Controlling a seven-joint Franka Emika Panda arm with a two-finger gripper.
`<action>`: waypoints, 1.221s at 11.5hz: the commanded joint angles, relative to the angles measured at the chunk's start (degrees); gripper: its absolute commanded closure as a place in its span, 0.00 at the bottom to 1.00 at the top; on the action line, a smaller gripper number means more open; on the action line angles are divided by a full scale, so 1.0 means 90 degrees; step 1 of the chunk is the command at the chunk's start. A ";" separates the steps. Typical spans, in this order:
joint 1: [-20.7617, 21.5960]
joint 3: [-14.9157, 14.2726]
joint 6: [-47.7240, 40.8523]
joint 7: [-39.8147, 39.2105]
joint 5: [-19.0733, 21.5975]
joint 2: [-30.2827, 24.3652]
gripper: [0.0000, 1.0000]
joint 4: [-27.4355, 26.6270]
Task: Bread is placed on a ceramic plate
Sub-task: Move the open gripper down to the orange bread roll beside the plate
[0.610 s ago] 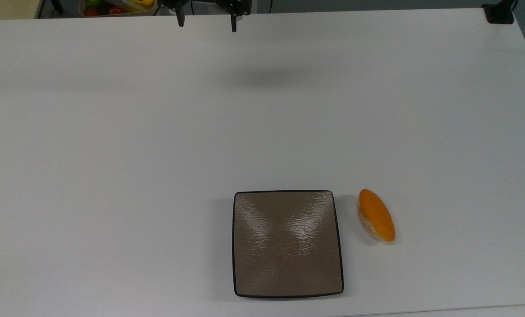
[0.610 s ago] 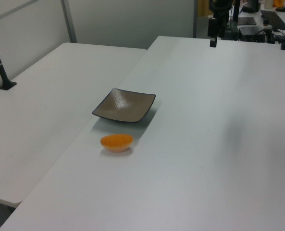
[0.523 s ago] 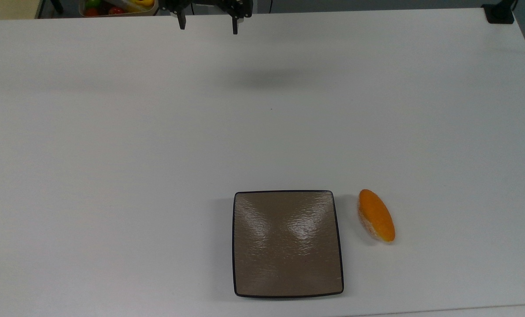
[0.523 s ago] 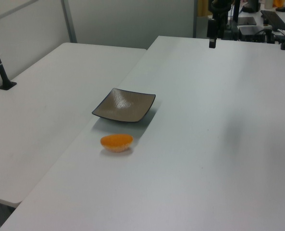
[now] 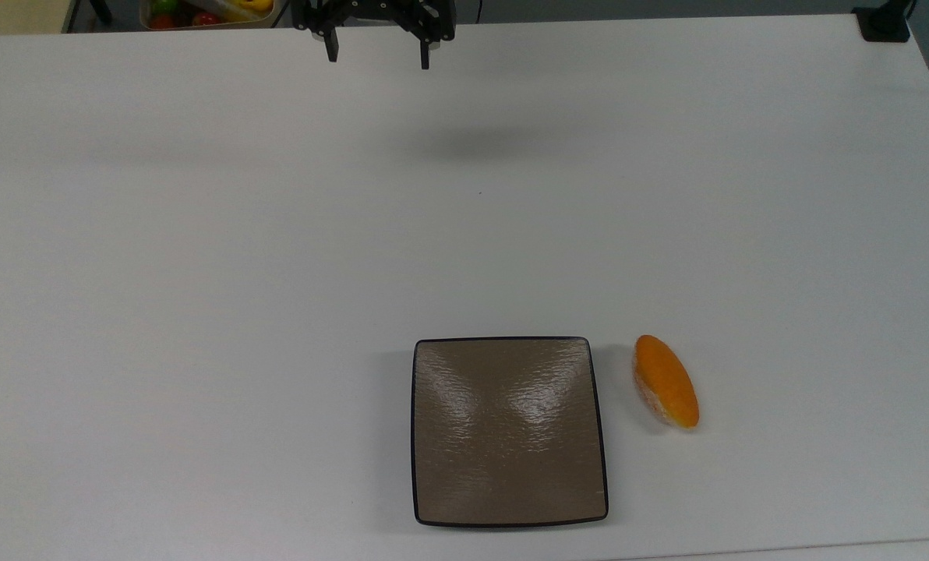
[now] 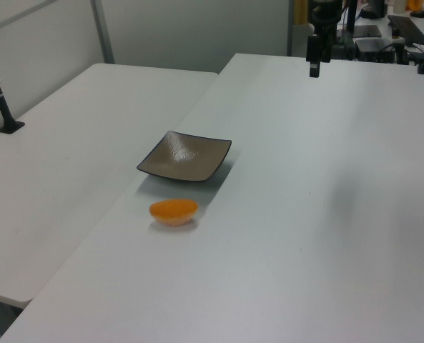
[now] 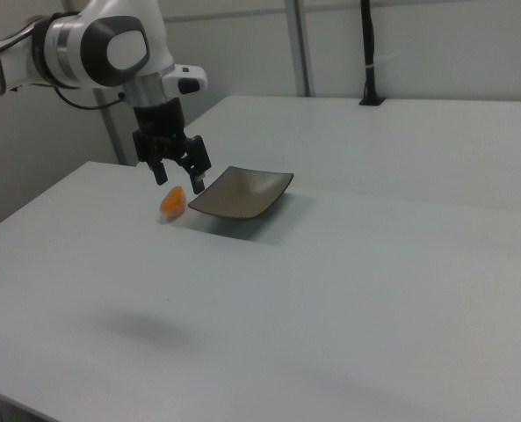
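Observation:
The bread [image 5: 665, 381], an orange oval loaf with a pale speckled edge, lies on the white table just right of the ceramic plate [image 5: 509, 430] in the top view. The square brown plate with its black rim is bare. In the left view the bread [image 6: 174, 211] sits in front of the plate [image 6: 185, 156]. In the right view the bread [image 7: 173, 201] is left of the plate [image 7: 242, 192]. My gripper [image 5: 376, 58] hangs open high above the table's far edge, far from both, and holds nothing. It also appears in the left view [image 6: 314, 68] and right view [image 7: 181, 179].
A bin of colourful items [image 5: 207, 11] stands beyond the table's far edge at the top view's upper left. A black post base [image 5: 884, 22] sits at the far right corner. A second white table [image 6: 68, 143] adjoins at the left view's left.
The gripper has moved a little toward the plate's side of the table, lower in the top view. Bread and plate have not moved.

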 commanded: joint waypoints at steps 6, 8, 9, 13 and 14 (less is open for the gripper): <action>0.0016 0.0711 0.1067 -0.0055 0.0005 0.0714 0.00 0.0477; 0.0113 0.0984 0.1652 -0.0055 -0.0024 0.0969 0.00 0.0615; 0.0259 0.1063 0.2042 -0.0055 -0.0121 0.1183 0.00 0.0644; 0.0787 0.1064 0.2639 0.0363 -0.0258 0.2394 0.00 0.1289; 0.0923 0.1064 0.2999 0.0481 -0.0336 0.2618 0.00 0.1280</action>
